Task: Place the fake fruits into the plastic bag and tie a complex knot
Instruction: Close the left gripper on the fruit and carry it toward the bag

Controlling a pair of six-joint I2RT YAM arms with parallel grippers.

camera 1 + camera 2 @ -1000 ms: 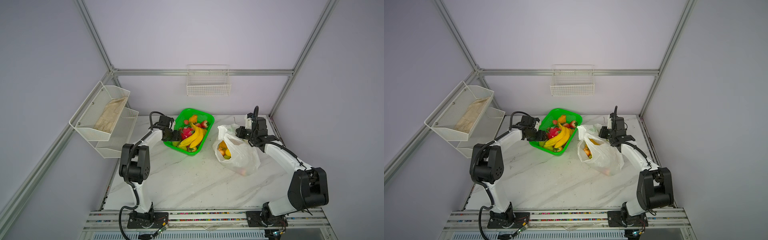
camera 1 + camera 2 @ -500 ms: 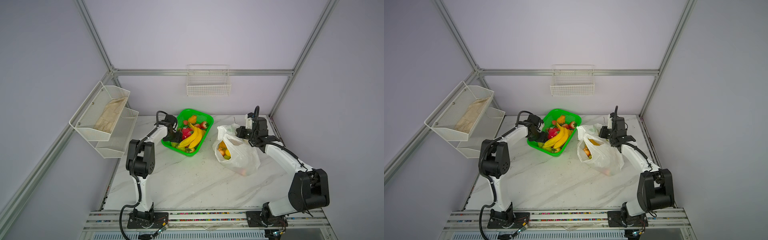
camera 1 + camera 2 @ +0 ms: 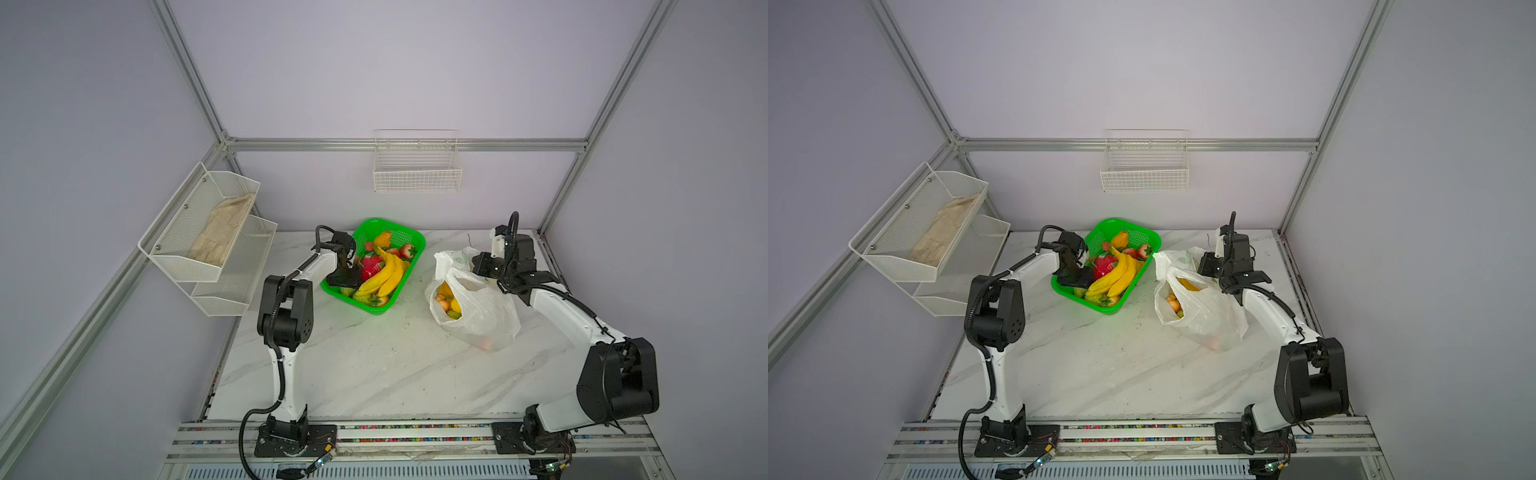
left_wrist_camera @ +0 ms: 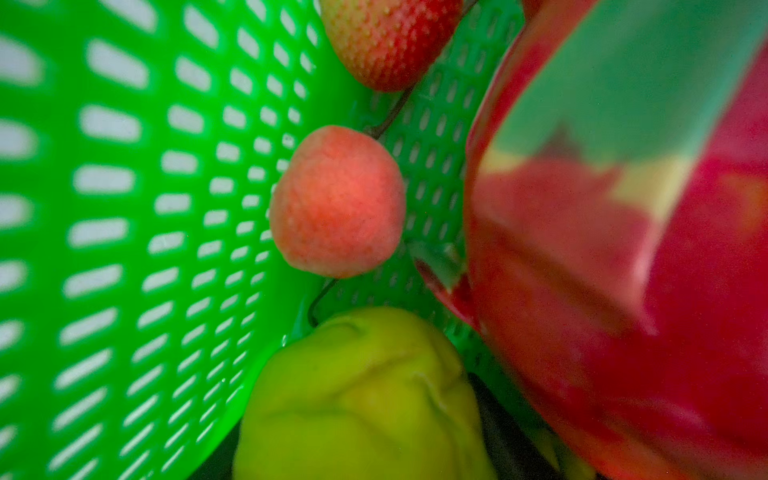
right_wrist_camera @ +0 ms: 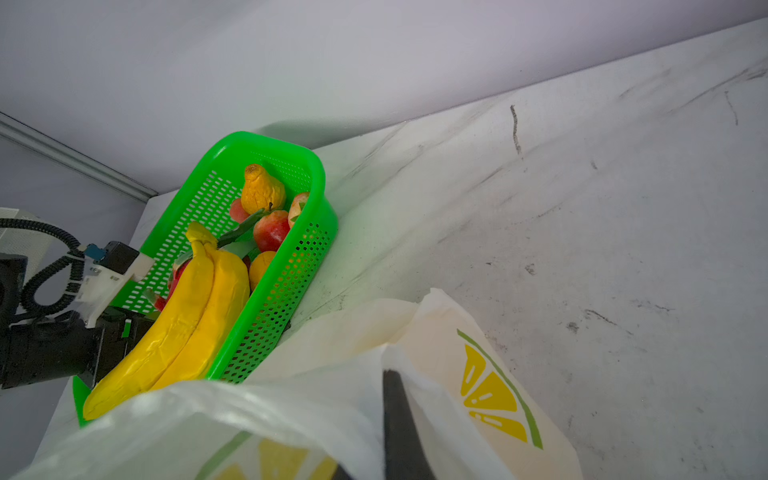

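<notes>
The green mesh basket [image 3: 409, 237] [image 3: 1144, 235] holds the fake fruits: a banana bunch [image 3: 388, 274], a pink dragon fruit [image 3: 371, 266] [image 4: 623, 249], strawberries [image 4: 386, 41] and a green pear [image 4: 357, 399]. My left gripper [image 3: 345, 276] [image 3: 1077, 276] reaches down into the basket's left side beside the dragon fruit. In the left wrist view the pear fills the space between its dark fingers [image 4: 503, 436], and the grip itself is hidden. My right gripper [image 3: 482, 264] [image 3: 1208, 264] is shut on the rim of the plastic bag [image 3: 478, 307] [image 5: 415, 332], holding its mouth up. Some fruits [image 3: 446, 303] lie inside.
A white wire shelf [image 3: 174, 257] with a beige cloth [image 3: 220, 232] hangs at the left, close to the left arm's elbow. A wire basket [image 3: 417, 174] hangs on the back wall. Bare marble table [image 3: 374, 365] spreads in front of the basket and bag.
My left gripper has moved down into the basket beside the dragon fruit. The right arm and the bag have stayed still.
</notes>
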